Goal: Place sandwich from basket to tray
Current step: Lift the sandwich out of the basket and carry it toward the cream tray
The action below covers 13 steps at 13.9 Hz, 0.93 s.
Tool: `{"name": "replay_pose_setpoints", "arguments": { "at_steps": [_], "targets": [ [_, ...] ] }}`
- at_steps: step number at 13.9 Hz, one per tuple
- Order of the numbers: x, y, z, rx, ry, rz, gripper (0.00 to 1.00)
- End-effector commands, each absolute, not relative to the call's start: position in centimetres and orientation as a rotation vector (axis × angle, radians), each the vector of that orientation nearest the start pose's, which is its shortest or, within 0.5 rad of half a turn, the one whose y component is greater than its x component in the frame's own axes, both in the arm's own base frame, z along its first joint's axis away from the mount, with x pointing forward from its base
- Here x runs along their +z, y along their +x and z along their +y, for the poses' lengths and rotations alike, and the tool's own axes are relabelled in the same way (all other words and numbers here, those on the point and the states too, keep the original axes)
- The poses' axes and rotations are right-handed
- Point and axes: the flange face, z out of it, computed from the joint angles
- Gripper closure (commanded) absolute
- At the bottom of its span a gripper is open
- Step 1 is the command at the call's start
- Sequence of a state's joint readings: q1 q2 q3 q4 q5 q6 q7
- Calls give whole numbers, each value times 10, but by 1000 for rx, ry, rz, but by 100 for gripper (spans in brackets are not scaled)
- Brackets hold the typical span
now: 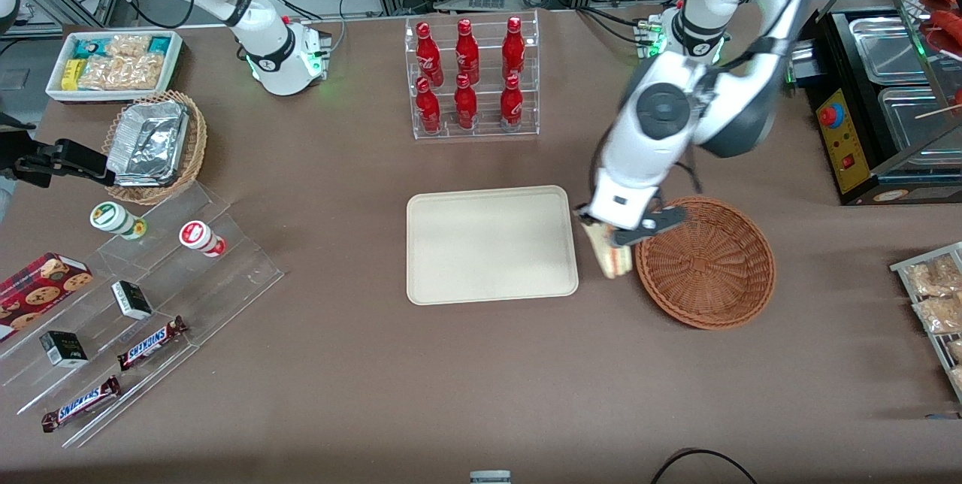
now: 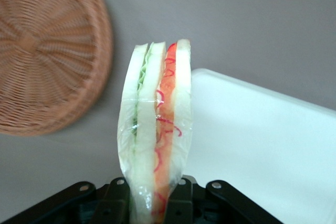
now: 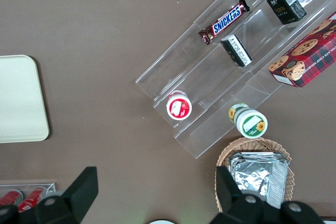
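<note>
The tool (image 1: 630, 237), clamped on the sandwich (image 2: 156, 129) between basket (image 1: 706, 262) and tray (image 1: 492, 243), should cross the tray's rim before lowering.

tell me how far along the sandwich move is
Done: the sandwich is out of the basket, which holds nothing. In hand: the gripper is shut on it, between basket and tray. Left: carry it over the bare tray and release.

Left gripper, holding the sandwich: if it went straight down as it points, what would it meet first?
Probably bare table: the gripper, shut on the sandwich, hangs over the gap between basket and tray, close to the tray's edge; depth unclear.
</note>
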<state>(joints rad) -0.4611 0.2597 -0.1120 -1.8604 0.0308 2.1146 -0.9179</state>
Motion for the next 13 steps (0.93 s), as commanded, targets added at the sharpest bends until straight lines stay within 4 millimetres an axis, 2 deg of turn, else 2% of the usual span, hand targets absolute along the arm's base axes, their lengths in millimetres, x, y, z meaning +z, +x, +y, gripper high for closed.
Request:
{"name": "replay_pose_setpoints", "arguments": {
  "at_steps": [1,3,5,7,9,11,13],
  "targets": [
    [342,534,-387,24,-3076,-432,100],
    [317,524,-434,35,-3082,-348,100],
    [307,521,-451,33,-3085,-311,100],
    [304,510,-466,-6,-3073,-232,100],
    [285,506,-474,10,-3059,-193,100],
    [265,491,-498,27,-3052,-121,100],
    [254,490,-502,40,-3045,-107,100]
  ]
}}
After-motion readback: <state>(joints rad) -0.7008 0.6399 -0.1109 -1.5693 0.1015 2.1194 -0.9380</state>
